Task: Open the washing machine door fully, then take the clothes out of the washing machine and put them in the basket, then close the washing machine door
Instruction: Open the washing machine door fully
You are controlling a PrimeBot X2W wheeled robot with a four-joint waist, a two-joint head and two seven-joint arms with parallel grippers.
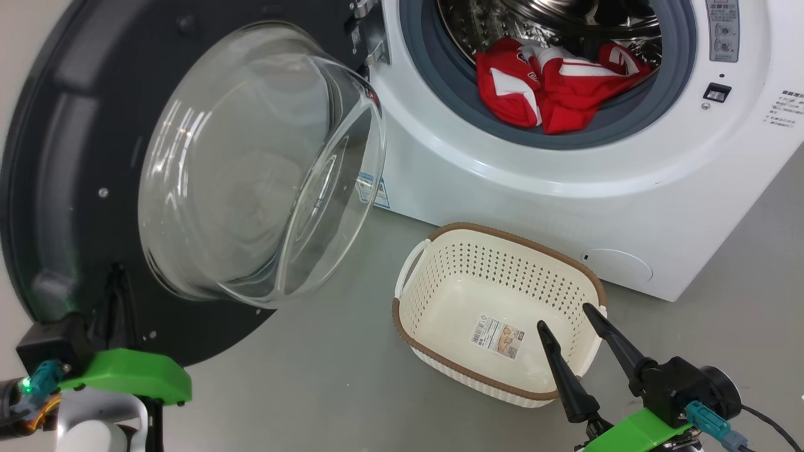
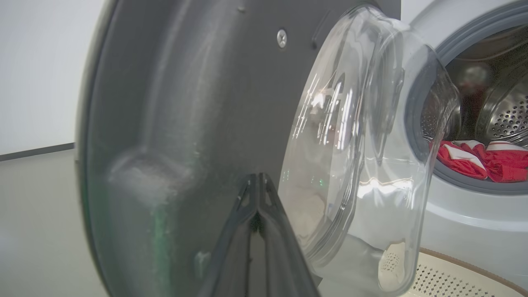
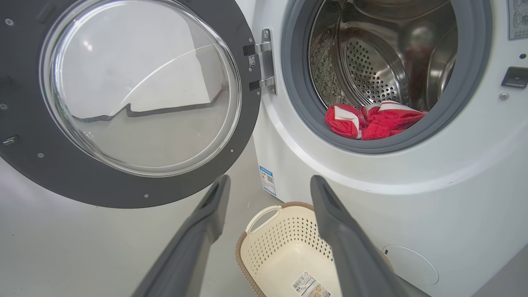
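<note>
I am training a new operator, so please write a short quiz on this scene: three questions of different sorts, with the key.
1. True or false: no clothes lie in the basket.
2. Where are the clothes? A) in the washing machine, at its opening; B) in the basket; C) some in each.
3. Which gripper is shut, the left gripper or the right gripper?
Key: 1 true; 2 A; 3 the left gripper.

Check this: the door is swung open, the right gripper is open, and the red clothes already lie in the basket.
One thing is wrong. The clothes are not in the basket; they lie in the mouth of the washing machine, partly on its grey seal, as the head view shows. The rest stands: the door is swung open and the right gripper is open.
</note>
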